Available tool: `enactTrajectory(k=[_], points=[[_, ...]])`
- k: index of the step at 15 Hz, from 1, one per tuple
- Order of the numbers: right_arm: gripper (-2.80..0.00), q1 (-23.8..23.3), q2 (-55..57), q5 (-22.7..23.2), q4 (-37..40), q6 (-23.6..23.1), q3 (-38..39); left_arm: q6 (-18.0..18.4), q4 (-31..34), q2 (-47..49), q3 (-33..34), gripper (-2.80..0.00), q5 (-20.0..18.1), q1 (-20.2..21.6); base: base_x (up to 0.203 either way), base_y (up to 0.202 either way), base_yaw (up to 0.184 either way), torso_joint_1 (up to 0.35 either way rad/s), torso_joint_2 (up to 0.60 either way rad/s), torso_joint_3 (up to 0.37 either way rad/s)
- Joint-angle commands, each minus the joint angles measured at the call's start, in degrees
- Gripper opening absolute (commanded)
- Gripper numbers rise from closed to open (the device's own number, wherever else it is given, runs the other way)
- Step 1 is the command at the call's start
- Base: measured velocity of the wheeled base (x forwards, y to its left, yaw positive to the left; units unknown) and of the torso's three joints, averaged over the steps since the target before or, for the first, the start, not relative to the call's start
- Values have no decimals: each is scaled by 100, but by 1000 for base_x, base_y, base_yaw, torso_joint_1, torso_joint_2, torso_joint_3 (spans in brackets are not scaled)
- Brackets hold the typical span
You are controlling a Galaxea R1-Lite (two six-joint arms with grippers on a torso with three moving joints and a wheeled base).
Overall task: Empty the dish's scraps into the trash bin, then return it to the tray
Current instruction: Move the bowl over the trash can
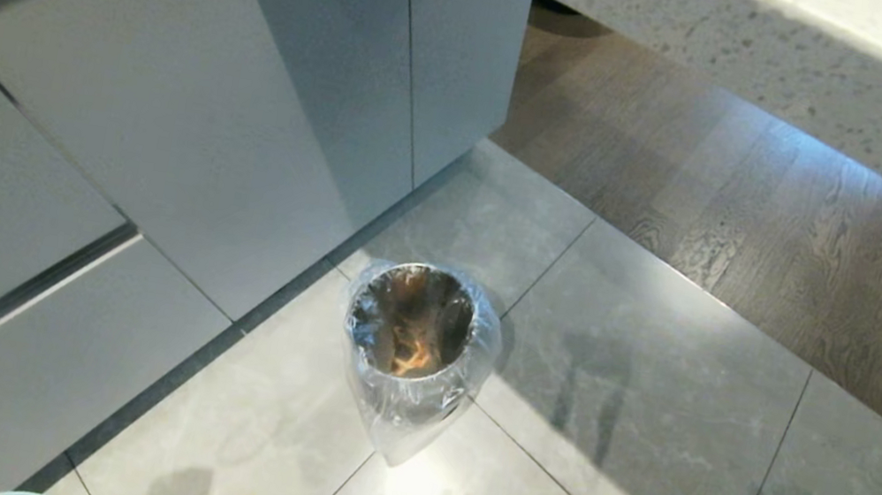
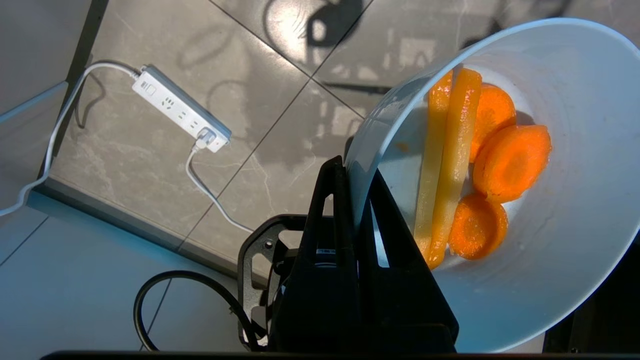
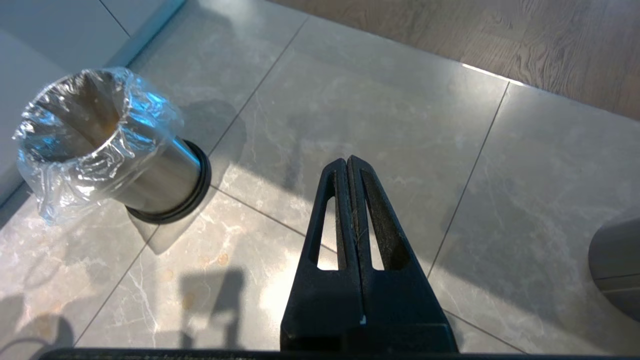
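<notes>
Left gripper (image 2: 350, 172) had jaws pinched on the dish (image 2: 565, 200) rim, scraps (image 2: 480, 165) inside, w/ a white power strip (image 2: 181, 108) on tiled floor (image 2: 125, 165) below.

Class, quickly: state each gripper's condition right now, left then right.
Left gripper: shut on the rim of the small pale blue-white glossy ceramic bowl with orange carrot scraps.
Right gripper: shut, holding nothing, above the tiled floor.

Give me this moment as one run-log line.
left claw: shut on bowl rim | carrot scraps: in bowl | bin: on floor, lined | right claw: shut, empty | dump: pending
</notes>
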Motion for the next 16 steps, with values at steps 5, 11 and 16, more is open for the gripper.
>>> enactTrajectory(k=[5,11,16], points=[[-280,1,-2,-1,-2,3,0,4,49,1,-14,-280,-5,0,0,0,0,2,3,-197],[-280,1,-2,-1,-2,3,0,4,66,-8,-40,-280,-12,-4,0,0,0,3,3,-200],[-280,1,-2,-1,-2,3,0,47,-13,1,-77,-280,-86,-17,0,0,0,2,4,-139]])
